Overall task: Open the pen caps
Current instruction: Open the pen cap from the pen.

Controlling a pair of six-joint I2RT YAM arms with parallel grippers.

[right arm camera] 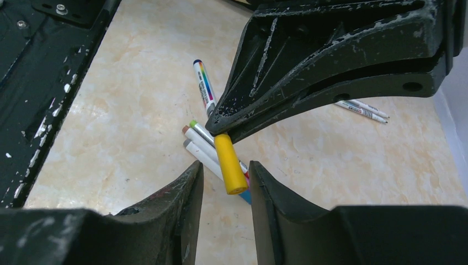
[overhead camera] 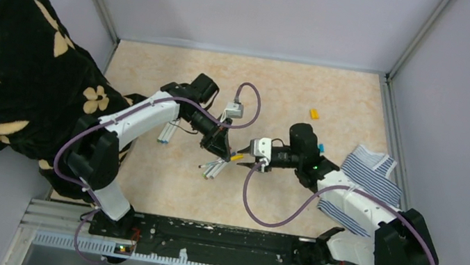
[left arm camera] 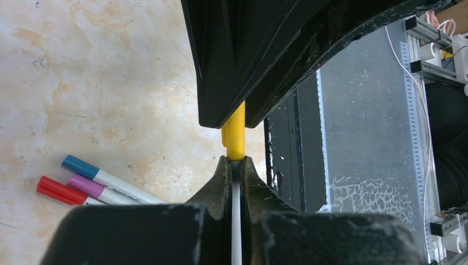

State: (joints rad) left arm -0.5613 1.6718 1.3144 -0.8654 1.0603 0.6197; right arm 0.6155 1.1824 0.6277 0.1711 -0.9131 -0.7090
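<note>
My left gripper (left arm camera: 235,161) is shut on a white pen barrel (left arm camera: 236,221), held above the table. The pen's yellow cap (left arm camera: 236,132) sticks out past the fingertips. In the right wrist view the yellow cap (right arm camera: 230,164) hangs between the open fingers of my right gripper (right arm camera: 226,167), with a gap on each side. From above, the left gripper (overhead camera: 222,146) and the right gripper (overhead camera: 246,163) meet at the cap (overhead camera: 237,156). Several capped pens (overhead camera: 213,168) lie below; their blue (left arm camera: 83,165), purple (left arm camera: 85,186) and red (left arm camera: 55,189) caps show.
A loose orange cap (overhead camera: 314,114) and a teal cap (overhead camera: 320,147) lie at the back right. More pens (overhead camera: 166,134) lie under the left arm. The striped cloth (overhead camera: 365,180) is at the right, a black floral cloth (overhead camera: 5,49) at the left.
</note>
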